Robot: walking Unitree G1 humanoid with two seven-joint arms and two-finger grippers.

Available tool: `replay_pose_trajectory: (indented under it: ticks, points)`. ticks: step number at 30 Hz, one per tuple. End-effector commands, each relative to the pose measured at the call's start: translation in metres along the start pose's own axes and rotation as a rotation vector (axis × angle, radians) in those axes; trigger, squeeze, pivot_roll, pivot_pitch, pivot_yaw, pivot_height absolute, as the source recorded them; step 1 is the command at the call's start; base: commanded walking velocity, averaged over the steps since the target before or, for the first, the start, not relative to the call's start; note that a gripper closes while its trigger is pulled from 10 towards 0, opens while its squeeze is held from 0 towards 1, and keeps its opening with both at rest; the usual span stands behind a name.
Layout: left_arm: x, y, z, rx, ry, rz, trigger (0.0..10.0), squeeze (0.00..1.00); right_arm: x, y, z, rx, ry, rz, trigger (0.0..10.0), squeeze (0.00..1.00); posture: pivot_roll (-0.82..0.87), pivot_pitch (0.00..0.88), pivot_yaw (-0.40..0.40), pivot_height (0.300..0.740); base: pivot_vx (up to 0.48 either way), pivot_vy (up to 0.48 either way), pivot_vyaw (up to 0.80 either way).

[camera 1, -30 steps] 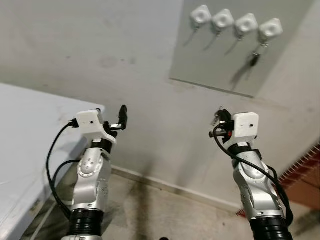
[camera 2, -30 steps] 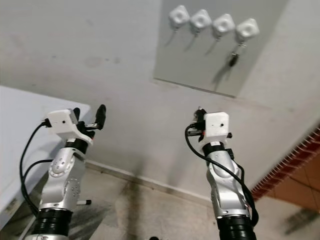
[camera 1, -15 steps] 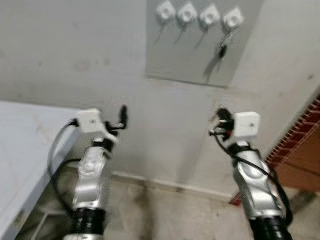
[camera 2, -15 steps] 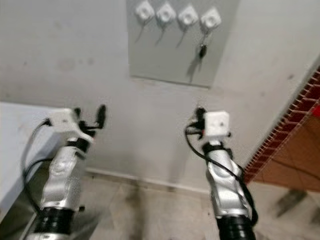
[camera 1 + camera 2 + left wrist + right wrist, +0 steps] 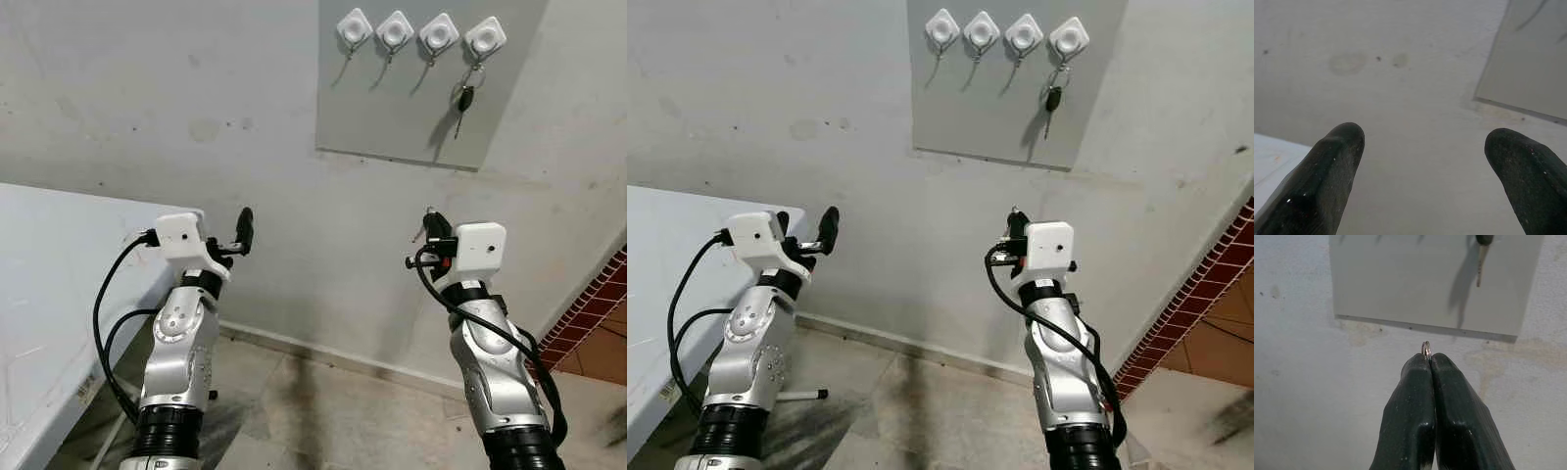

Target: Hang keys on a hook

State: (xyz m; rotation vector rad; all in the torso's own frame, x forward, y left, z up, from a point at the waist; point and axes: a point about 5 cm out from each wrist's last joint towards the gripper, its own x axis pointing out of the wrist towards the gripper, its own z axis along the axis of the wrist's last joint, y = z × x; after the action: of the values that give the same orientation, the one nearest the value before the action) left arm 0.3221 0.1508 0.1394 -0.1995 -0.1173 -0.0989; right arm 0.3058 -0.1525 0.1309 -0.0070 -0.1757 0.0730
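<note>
Below the hooks [image 5: 422, 32] | right gripper [image 5: 1427, 360] pinches a key ring [image 5: 1426, 349] | left gripper [image 5: 1425, 161] fingers spread

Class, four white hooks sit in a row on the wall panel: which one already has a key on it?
The hook farthest to the robot's right; a key hangs below it.

Stained grey wall [image 5: 196, 98]; white table [image 5: 49, 284] left; tiled floor [image 5: 323, 411]; brick [image 5: 588, 323] right.

White table [image 5: 49, 264], grey wall [image 5: 147, 88], red brick [image 5: 588, 318], tiled floor [image 5: 323, 411]
</note>
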Motion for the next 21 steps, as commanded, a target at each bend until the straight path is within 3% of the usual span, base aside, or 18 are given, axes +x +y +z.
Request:
replay_pose_trajectory:
  ticks: [1,21]
  points:
    - [0.0023,-0.0023,0.0047,0.017,-0.005,-0.020,10.0,0.00,0.0000,0.0009,0.0035,0.000,-0.022,0.004,10.0,0.00,0.02,0.000,0.034,0.740,0.000,0.000,0.00]
    - [-0.0029,-0.0061,0.0008,-0.011,-0.014,-0.003,10.0,0.00,0.0028,-0.0032,0.0074,-0.020,-0.030,0.039,10.0,0.00,0.03,0.000,-0.020,0.740,0.000,0.000,0.00]
